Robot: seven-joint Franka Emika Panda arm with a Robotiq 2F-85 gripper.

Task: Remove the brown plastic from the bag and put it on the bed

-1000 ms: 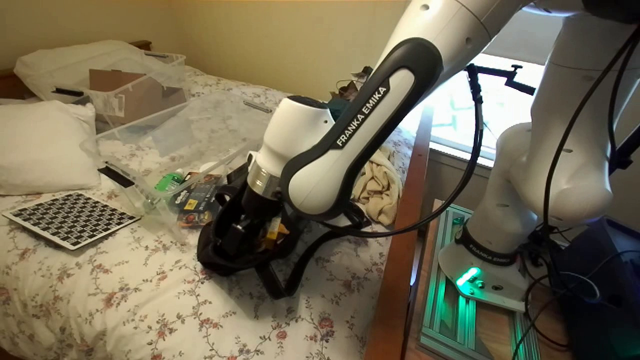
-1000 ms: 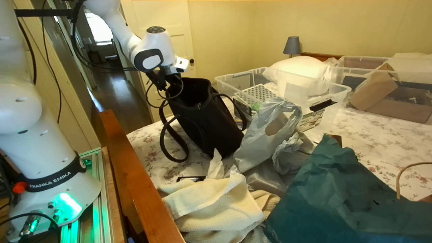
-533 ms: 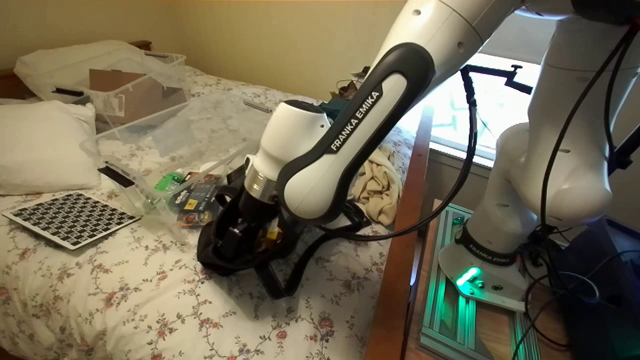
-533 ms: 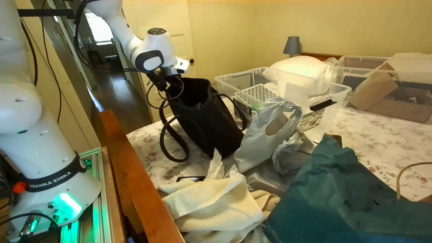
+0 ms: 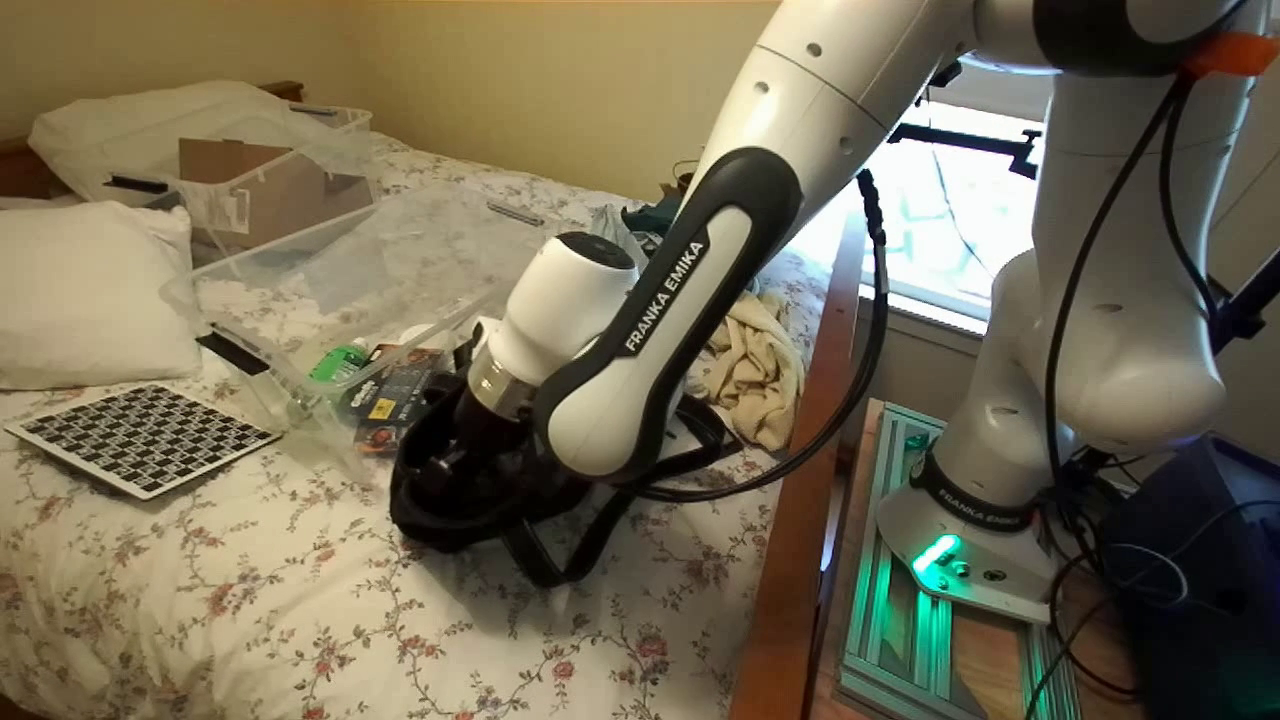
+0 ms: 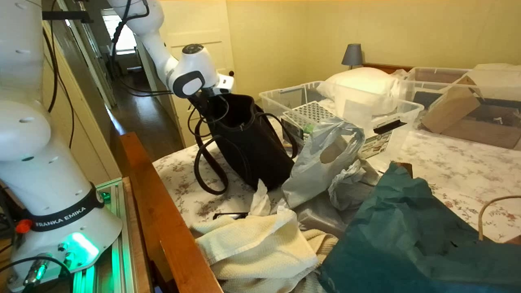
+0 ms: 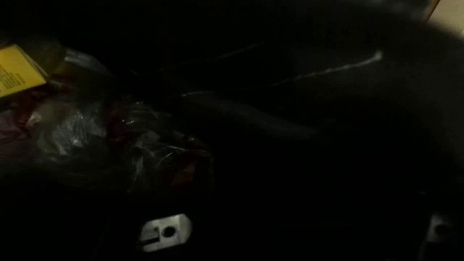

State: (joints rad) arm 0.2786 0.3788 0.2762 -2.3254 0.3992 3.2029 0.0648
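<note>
Stage reached: entry. The gripper reaches into the mouth of the bag, which stands tilted on the bed; both exterior views agree on this. In the wrist view the fingers are spread wide, one at left and one at right, and I can make out nothing held in the dark gap between them.

Location: inside the bag, on the far side of the left-hand finger. I take the dark reddish, shiny crumple there to be the brown plastic; poor light hides where it ends and the clear wrapping to its left begins. Whether it touches the finger, I cannot tell. A yellow label lies farther left.

Completed, by my judgement: reaching in, and no more. Outstanding, in order: move left over the brown plastic, close on it without catching the clear wrapping, lift it past the rim of the bag, lower it to the bed and release
</note>
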